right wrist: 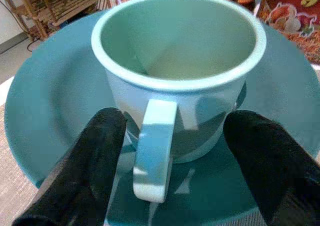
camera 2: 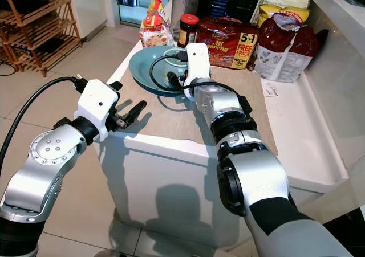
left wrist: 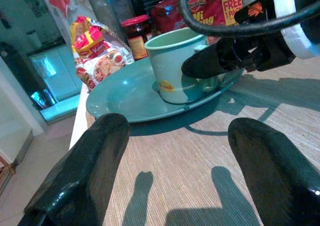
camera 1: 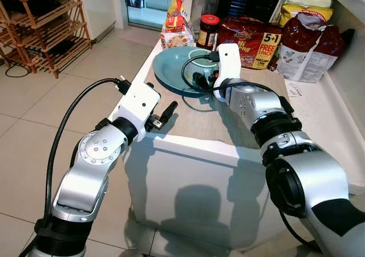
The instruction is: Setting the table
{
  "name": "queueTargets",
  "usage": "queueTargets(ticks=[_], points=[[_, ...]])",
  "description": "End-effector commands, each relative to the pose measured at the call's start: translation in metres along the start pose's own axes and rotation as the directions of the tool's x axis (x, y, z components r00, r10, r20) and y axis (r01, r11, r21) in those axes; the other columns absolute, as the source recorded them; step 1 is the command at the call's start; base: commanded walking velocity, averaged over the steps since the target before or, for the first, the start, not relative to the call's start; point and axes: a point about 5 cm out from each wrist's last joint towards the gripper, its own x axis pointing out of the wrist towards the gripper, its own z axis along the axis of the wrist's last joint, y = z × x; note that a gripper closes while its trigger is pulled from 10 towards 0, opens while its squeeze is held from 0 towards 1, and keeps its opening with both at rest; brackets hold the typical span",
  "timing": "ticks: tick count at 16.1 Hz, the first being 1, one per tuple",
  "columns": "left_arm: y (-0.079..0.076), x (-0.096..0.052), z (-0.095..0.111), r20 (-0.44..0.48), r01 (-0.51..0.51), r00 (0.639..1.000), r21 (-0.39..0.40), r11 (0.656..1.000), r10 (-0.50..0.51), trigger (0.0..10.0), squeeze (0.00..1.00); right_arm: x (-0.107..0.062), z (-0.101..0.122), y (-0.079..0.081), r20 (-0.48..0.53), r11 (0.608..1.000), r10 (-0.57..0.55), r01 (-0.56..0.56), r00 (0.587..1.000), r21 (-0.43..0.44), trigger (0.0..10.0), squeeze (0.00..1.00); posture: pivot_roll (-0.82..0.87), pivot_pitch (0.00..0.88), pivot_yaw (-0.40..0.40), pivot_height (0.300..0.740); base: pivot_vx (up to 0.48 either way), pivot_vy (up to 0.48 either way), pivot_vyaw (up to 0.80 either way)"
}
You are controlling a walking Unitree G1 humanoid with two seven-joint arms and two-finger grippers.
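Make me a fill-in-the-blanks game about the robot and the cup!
1. The mug stands on a teal ____.
2. The right claw has one finger on each side of the mug's ____.
3. The left claw is open above the ____ placemat.
4. The jar has a ____ lid.

Missing words: plate; handle; beige; red

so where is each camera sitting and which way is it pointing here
Left eye view: on the head, looking down at the counter; both silver arms show.
Right eye view: same scene, beside it; right gripper at the mug.
Left wrist view: along the open left gripper over the placemat toward the plate.
Right wrist view: close on the mug's handle, fingers either side.
Shared: both wrist views show mug and plate.
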Motion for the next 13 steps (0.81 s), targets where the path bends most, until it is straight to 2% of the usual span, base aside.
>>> queueTargets(ticks=[1, 13], points=[[-0.0040, 0.0011, 0.0040, 0.009, 0.028, 1.000, 0.006, 1.000, -0.028, 10.0, 0.00, -0.0006, 0.0090, -0.0017, 0.022, 1.000, -0.005, 0.005, 1.000, 0.006, 0.0, 0.00, 0.12, 0.000, -0.095, 0.740, 0.000, 0.000, 0.00], [-0.0041, 0.0037, 0.0023, -0.001, 0.043, 0.999, 0.022, 0.999, -0.043, 10.0, 0.00, 0.0006, 0.0087, -0.0012, 0.020, 1.000, 0.010, -0.010, 1.000, 0.000, 0.0, 0.00, 0.12, 0.000, -0.090, 0.740, 0.000, 0.000, 0.00]])
